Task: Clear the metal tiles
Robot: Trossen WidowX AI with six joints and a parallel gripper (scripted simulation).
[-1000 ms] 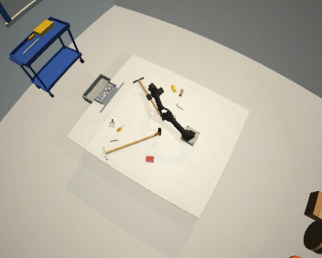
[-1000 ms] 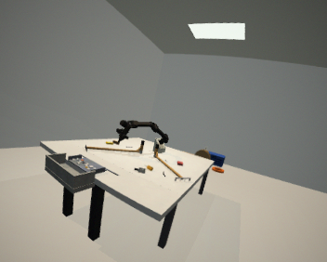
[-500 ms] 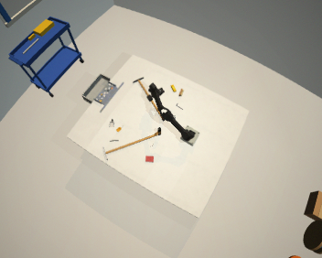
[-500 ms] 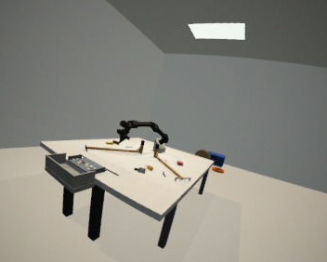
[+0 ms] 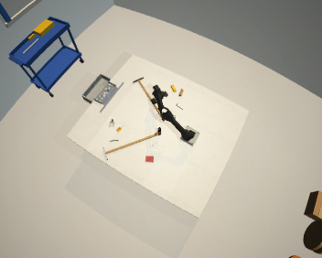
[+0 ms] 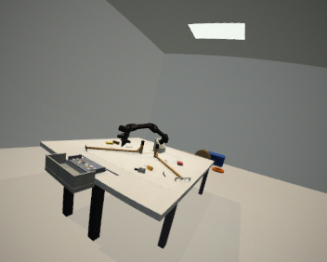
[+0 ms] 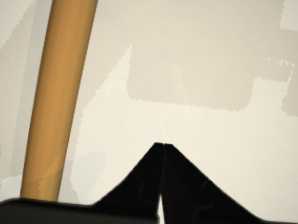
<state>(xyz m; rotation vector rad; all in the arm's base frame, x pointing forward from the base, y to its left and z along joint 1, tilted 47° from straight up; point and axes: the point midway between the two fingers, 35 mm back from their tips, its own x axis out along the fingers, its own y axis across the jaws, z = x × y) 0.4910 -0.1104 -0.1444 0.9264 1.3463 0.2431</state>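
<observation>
My gripper (image 6: 124, 144) (image 7: 161, 151) is shut and empty, its tips touching, low over the table beside a wooden handle. That handle belongs to the long scraper (image 5: 147, 92) (image 6: 111, 150) (image 7: 62, 95), which lies on the table with its dark crosswise head toward the plate's side. In the wrist view the handle passes left of the fingers, apart from them. Several small metal tiles (image 5: 105, 91) (image 6: 85, 163) lie on the steel bench plate (image 5: 112, 99) (image 6: 98, 168). The grey catch box (image 6: 69, 177) stands at the plate's far end, beyond the table edge; its floor is hard to make out.
A second long wooden tool with a toothed head (image 5: 133, 144) (image 6: 169, 167) lies on the table (image 5: 209, 169). A red block (image 5: 149, 159) (image 6: 180, 163), a yellow block (image 5: 173, 88), a brown block (image 5: 181, 92) and small metal parts lie around. A blue cart (image 5: 58, 69) stands on the floor.
</observation>
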